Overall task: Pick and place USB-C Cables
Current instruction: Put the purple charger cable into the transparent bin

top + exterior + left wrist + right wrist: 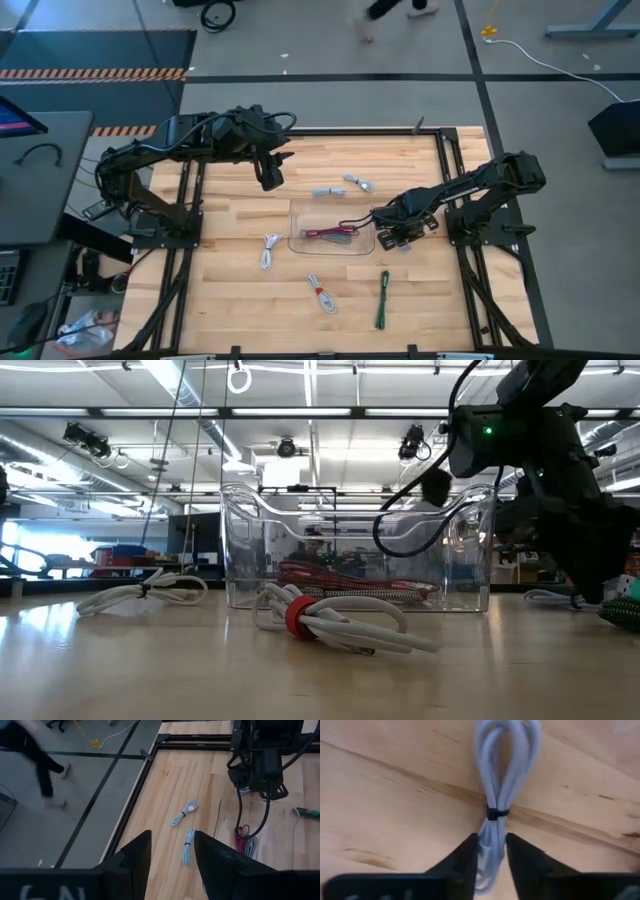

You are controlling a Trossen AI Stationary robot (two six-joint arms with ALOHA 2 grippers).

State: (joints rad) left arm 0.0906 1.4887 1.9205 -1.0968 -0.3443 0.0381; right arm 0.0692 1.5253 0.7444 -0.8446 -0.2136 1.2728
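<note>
USB-C Cables: one pale bundle (492, 810) sits between my right gripper (492, 852) fingers, low centre of the right wrist frame; fingers pinching it, just right of the clear tray (298, 245). Red and grey ones (333, 234) are already in the tray; others lie loose on the table (230, 310). Risk, I'd say: grip is near the bundle's end, so it could slip or swing on lift. Left gripper (172, 852) spread, waiting upper left. Butcher-block wood top, open workshop behind.

Pale wood table (230, 300), clear tray (300, 215) — dark red cable (330, 233), grey cable (383, 299)
</note>
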